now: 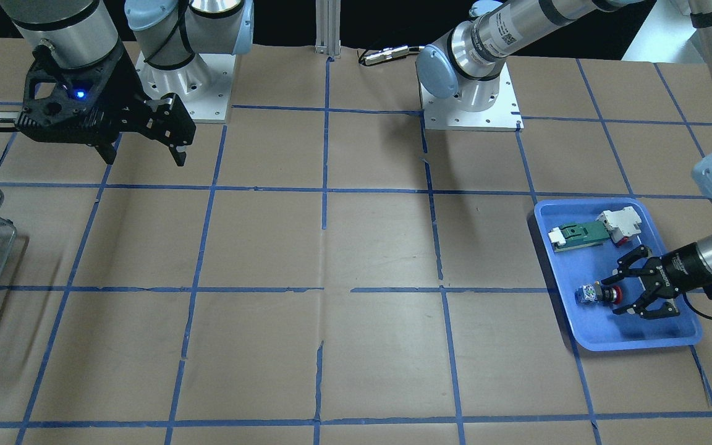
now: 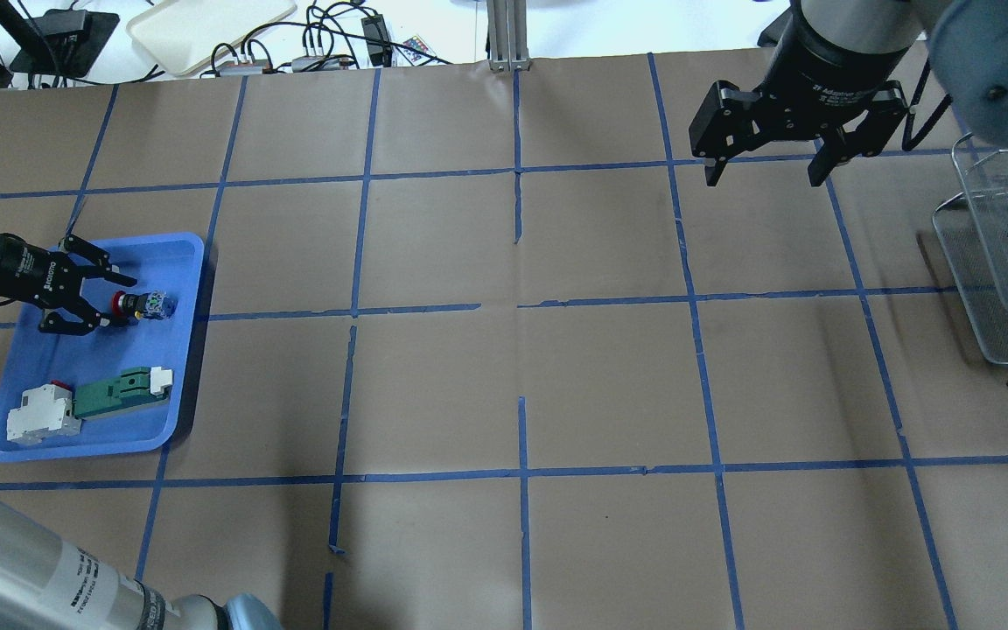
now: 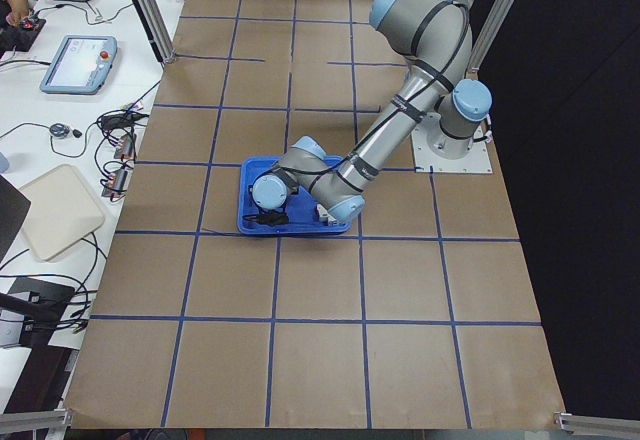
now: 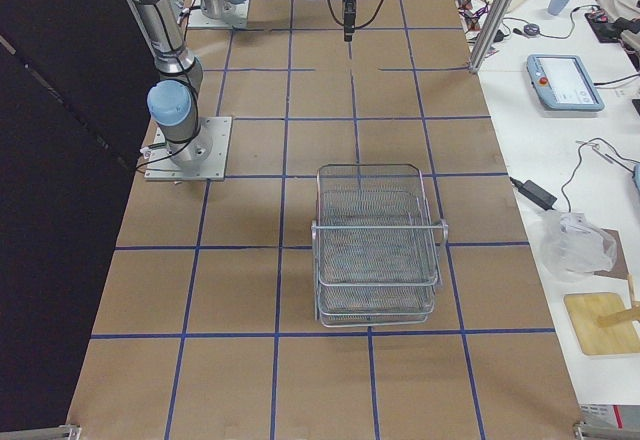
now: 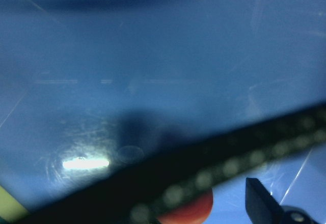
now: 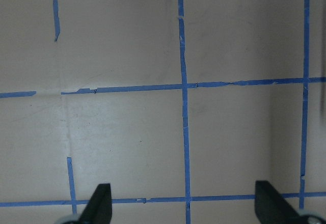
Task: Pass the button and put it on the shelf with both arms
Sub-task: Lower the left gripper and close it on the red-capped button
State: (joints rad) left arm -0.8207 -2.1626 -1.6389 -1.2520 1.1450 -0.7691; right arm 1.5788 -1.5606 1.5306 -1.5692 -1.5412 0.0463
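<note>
The button (image 2: 143, 304) lies on its side in the blue tray (image 2: 192, 367), with its red cap toward my left gripper (image 2: 115, 300). That gripper is low in the tray and open, and its fingertips stand on either side of the red cap, starting to close on it. The front-facing view shows the same: the button (image 1: 594, 294) in front of the open left gripper (image 1: 619, 292). The left wrist view shows part of the red cap (image 5: 189, 211) at its bottom edge. My right gripper (image 2: 765, 178) is open and empty, held above the table near the wire-mesh shelf (image 2: 1007, 262).
The tray also holds a green-and-white flat part (image 2: 119, 394) and a white block (image 2: 40, 418). The shelf (image 4: 375, 250) stands at the table's right end. Blue tape lines grid the brown table. Cables and a cream tray (image 2: 206, 26) lie beyond the far edge.
</note>
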